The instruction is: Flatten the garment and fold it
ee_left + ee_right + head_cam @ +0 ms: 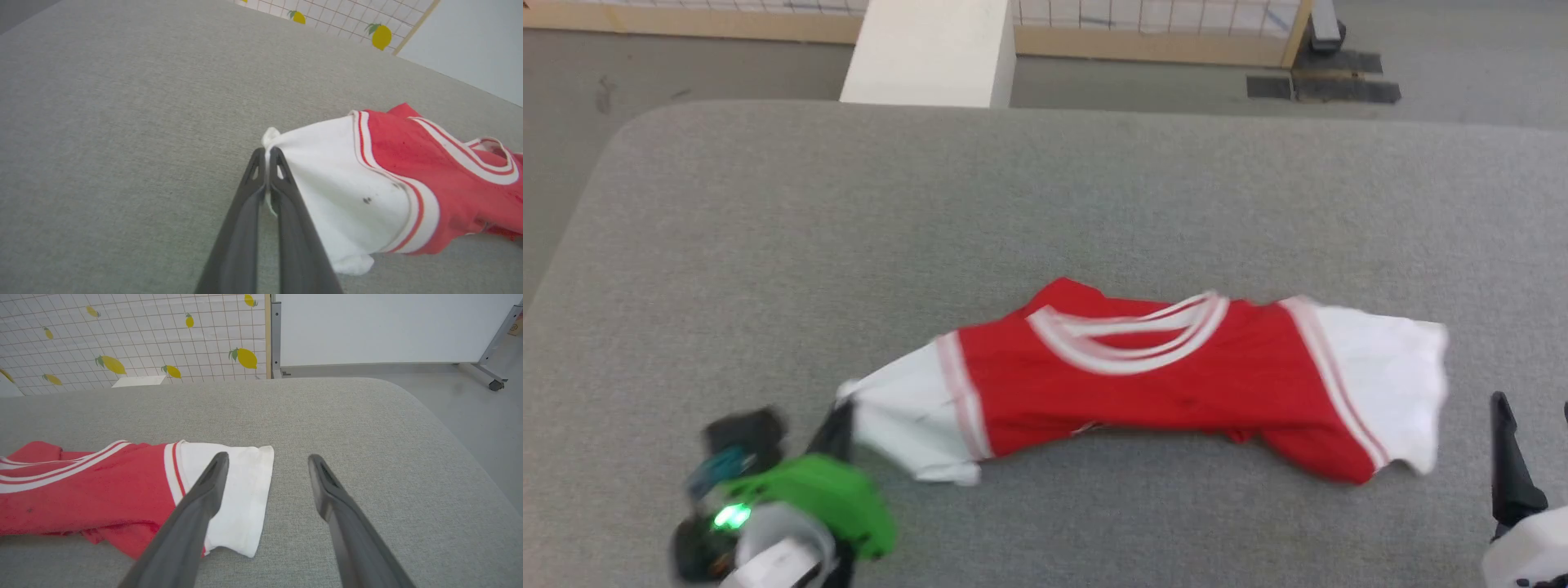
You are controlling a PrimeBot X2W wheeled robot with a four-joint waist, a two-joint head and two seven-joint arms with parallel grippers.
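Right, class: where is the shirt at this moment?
In the head view the shirt lies bunched across the near middle of the grey pad, one sleeve pinched by the left tool, the open right tool near its other sleeve.

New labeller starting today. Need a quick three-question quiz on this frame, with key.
1. True or false: the right gripper is shut on the garment.
2. The left gripper pinches which part? A: the collar. B: a white sleeve. C: the red hem.
3. What colour is the padded surface under the garment?

Key: 1 false, its jaws stand open. 2 B. 3 grey.
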